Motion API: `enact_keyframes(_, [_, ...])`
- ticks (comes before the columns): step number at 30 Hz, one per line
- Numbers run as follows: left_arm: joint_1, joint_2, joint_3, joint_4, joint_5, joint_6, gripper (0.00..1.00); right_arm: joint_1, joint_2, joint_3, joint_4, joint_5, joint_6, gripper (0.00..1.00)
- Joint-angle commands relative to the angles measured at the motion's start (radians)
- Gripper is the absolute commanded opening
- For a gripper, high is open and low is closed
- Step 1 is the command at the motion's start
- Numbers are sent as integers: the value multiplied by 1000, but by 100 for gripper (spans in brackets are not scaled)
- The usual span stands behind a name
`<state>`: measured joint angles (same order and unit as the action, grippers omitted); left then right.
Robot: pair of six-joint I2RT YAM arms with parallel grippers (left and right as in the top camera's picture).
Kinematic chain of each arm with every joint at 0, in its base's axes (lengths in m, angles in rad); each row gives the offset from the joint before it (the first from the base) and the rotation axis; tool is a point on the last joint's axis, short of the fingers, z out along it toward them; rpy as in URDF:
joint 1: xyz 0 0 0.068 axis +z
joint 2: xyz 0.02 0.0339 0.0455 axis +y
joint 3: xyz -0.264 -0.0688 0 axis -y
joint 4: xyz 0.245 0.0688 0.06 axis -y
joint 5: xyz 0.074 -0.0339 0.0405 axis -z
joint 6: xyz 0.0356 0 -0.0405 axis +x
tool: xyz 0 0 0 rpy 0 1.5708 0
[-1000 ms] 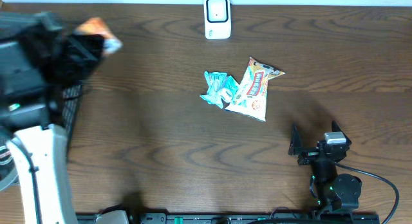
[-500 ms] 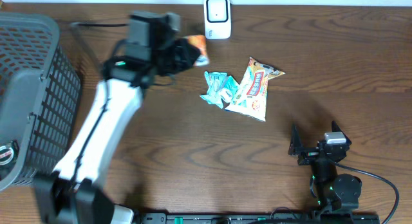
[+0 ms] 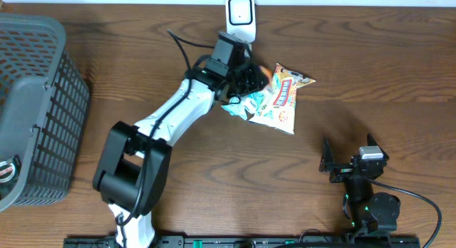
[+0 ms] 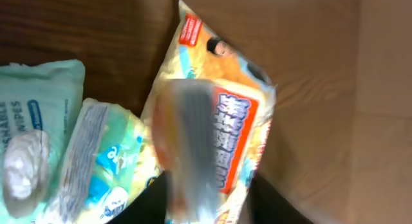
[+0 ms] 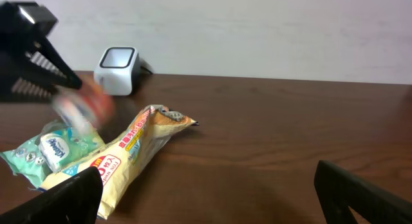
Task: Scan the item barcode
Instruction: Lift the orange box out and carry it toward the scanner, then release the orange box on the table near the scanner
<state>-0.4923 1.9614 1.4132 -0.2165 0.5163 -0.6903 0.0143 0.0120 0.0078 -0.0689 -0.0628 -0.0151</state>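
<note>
My left gripper (image 3: 246,75) hangs just in front of the white barcode scanner (image 3: 241,18), over the packets on the table. A small orange and silver packet (image 4: 187,147), blurred by motion, sits between the fingers with a gap on one side; the jaws stand apart and open. From the right wrist view it shows as an orange blur (image 5: 80,108) just under that gripper. Under it lie a yellow snack bag (image 3: 283,98) and a teal wipes pack (image 3: 241,100). My right gripper (image 3: 348,154) rests open near the front right with nothing in it.
A grey mesh basket (image 3: 35,98) stands at the left edge of the table. The scanner (image 5: 117,69) is against the back wall. Bare dark wood lies between the packets and my right gripper (image 5: 206,198).
The left arm has swung from the basket across to the scanner with the orange packet. Its jaws have parted and the packet has come loose between them. The right arm has not moved.
</note>
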Motion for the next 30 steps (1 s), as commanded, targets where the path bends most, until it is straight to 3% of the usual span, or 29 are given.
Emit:
enact_keyframes(1, [2,18,2,5,-13,-11,60,-2,-5,-2,-3,4,-1,99])
enact_keyframes(10, [35,-23,8,24,28,56,63,-2,-5,-2,-3,4,-1,99])
enact_keyframes(18, [162,-214,10,-39,51,141,63,-2,-5,-2,-3,4,0,99])
enact_keyframes(25, [351,-455,10,-139,47,251,64,-2,-5,-2,-3,4,-1,99])
enact_keyframes(30, [582,-611,10,-215,47,317,63,-2,-5,-2,-3,4,-1,99])
